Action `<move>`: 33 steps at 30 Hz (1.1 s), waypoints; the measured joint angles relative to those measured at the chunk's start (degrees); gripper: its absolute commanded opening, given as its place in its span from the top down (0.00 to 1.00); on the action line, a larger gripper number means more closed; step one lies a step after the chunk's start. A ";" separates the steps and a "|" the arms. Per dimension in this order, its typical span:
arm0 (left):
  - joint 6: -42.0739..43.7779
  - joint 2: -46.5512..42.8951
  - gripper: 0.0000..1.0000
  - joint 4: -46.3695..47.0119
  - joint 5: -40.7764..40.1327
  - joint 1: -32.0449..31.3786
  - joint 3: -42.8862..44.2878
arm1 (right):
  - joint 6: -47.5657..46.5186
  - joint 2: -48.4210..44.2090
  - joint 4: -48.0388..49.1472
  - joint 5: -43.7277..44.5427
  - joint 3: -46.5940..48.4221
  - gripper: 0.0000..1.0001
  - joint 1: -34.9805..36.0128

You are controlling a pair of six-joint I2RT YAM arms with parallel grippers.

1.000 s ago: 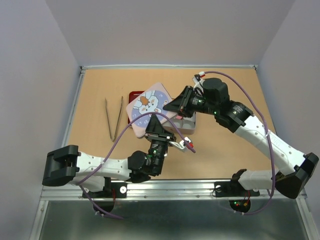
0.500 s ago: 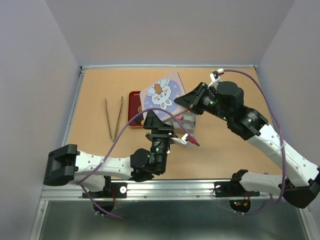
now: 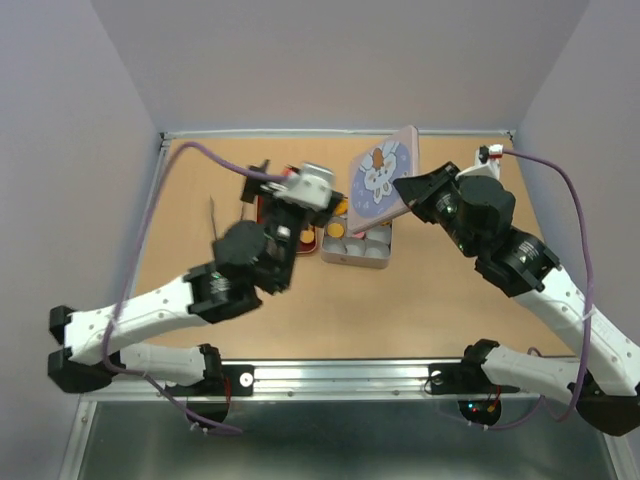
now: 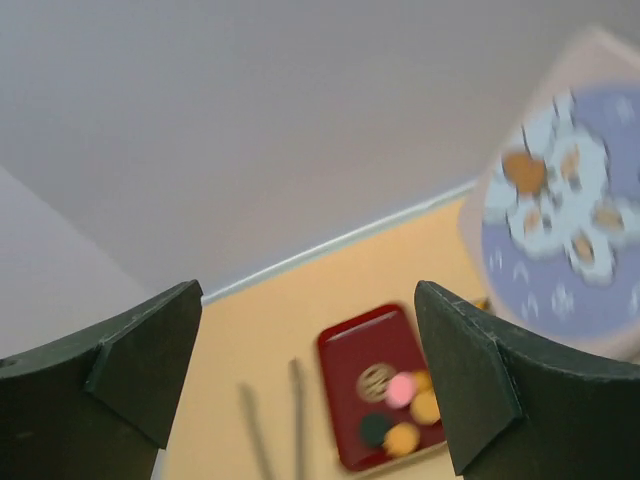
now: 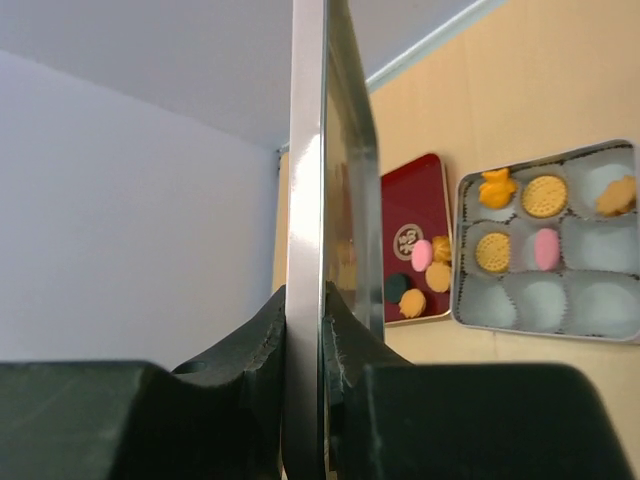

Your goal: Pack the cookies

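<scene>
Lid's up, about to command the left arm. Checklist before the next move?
1. Open tin: ok, right pincer clamps the lid edge-on, raised off it.
2. Empty left pincer: ok, open.
3. Free cups: ok, five hold cookies, several empty.
4. Stock on tray: ok, several cookies left.
5. Reachable tongs: cannot tell, blurred beside the tray.
</scene>
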 measured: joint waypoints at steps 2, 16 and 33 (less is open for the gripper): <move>-15.82 -4.66 0.01 -9.77 10.14 9.66 3.10 | -0.02 -2.21 -0.07 1.90 -2.38 1.00 0.00; -49.03 -8.85 0.07 -22.14 58.97 39.54 -7.82 | 6.19 -14.51 22.36 -4.15 -41.48 1.00 -3.78; -58.73 -3.74 0.07 -18.91 69.88 43.25 -14.25 | 15.39 -12.46 56.78 -18.80 -57.94 1.00 -20.28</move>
